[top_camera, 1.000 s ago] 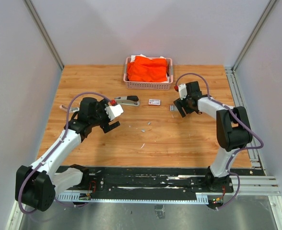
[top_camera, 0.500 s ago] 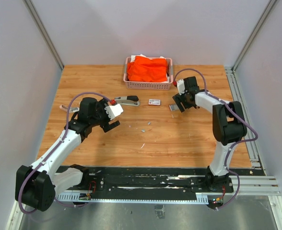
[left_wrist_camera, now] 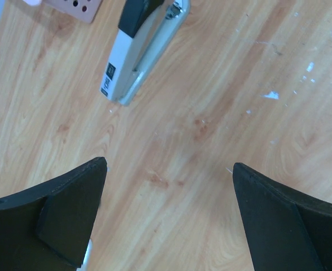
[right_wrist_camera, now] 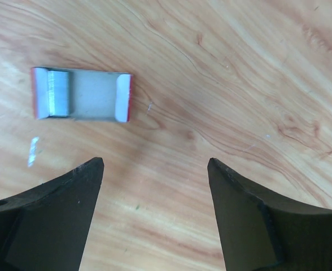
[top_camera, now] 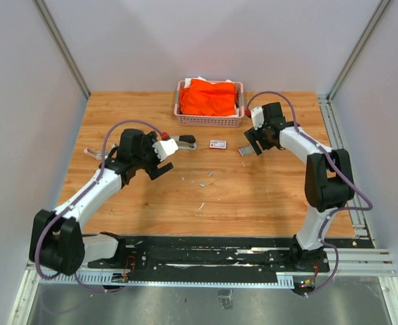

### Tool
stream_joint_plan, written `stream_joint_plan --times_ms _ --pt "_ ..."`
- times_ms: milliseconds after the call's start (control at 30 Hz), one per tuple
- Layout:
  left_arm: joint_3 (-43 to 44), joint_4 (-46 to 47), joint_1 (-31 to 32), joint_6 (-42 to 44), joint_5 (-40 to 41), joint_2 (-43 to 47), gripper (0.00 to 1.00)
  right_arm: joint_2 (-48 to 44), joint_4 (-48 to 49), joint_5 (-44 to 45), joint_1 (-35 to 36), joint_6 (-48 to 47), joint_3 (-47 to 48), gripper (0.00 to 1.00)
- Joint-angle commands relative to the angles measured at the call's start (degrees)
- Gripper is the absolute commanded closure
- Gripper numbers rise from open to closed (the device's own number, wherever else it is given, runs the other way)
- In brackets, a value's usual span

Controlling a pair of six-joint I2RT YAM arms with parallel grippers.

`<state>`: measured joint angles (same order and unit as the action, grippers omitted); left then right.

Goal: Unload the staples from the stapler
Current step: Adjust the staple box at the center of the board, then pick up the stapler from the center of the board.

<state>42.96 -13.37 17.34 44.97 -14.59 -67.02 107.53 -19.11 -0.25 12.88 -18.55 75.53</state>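
Wooden worktop (top_camera: 267, 196): loose staples (top_camera: 204, 182) lie mid-worktop, with the stapler (top_camera: 183, 141) at 11 o'clock from them. The left tool (left_wrist_camera: 169, 180) and right tool (right_wrist_camera: 154, 169) both gape wide, empty. Only the right wrist view shows a staple strip (right_wrist_camera: 59, 93) inside the tray (right_wrist_camera: 95, 93).

stapler (left_wrist_camera: 136, 49): grey-white, black top | staples (top_camera: 203, 183): silvery | cloth (top_camera: 209, 97): orange | basket (top_camera: 209, 122): pink | table (top_camera: 267, 196): wood-grain

The top edge of my left wrist view cuts off the stapler (left_wrist_camera: 140, 48), so its far end is out of sight, and only a corner of the pink basket (left_wrist_camera: 70, 7) shows. From above, the staples (top_camera: 202, 183) are specks too small to count. The orange cloth (top_camera: 209, 96) hides whatever lies beneath it. My left fingers (left_wrist_camera: 70, 214) and right fingers (right_wrist_camera: 250, 220) run off the bottom edges.
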Motion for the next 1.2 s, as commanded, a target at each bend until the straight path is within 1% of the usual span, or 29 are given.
stream_joint_plan --times_ms 0,167,233,333,467,700,867,1067,1167 --pt "10.1 -1.53 0.0 3.77 -1.68 -8.95 0.02 -9.57 -3.42 -8.88 0.26 -2.5 -2.07 0.23" --pt "22.52 -4.24 -0.01 7.4 -5.27 -20.96 0.02 -15.56 -5.86 -16.08 0.35 -3.73 -5.18 0.24" --pt "27.67 -7.56 0.02 10.14 -7.9 -25.7 0.02 -17.8 -6.55 -18.73 0.29 -4.43 -6.28 0.24" --pt "37.32 -15.56 0.03 13.45 -11.37 -32.85 0.02 -20.79 -7.79 -22.35 0.28 -6.1 -7.32 0.24" --pt "47.35 -22.99 0.06 15.59 -13.64 -41.0 0.02 -24.93 -7.85 -25.91 0.29 -7.9 -8.51 0.25" --pt "54.26 -27.46 0.2 19.48 -15.73 -48.28 0.0 -27.78 -6.22 -28.97 -0.36 -8.79 -10.86 0.25" --pt "58.57 -30.89 1.19 20.08 -15.76 -52.32 0.07 -27.96 -6.09 -29.28 -1.3 -9.49 -11.34 0.25" --pt "60.91 -30.89 3.44 19.62 -12.07 -56.49 0.13 -28.62 -5.41 -31.25 -2.29 -9.49 -12.22 0.25" --pt "63.46 -30.93 3.73 18.14 -11.93 -58.66 0.17 -28.8 -5.14 -32.34 -2.52 -9.58 -12.59 0.26"
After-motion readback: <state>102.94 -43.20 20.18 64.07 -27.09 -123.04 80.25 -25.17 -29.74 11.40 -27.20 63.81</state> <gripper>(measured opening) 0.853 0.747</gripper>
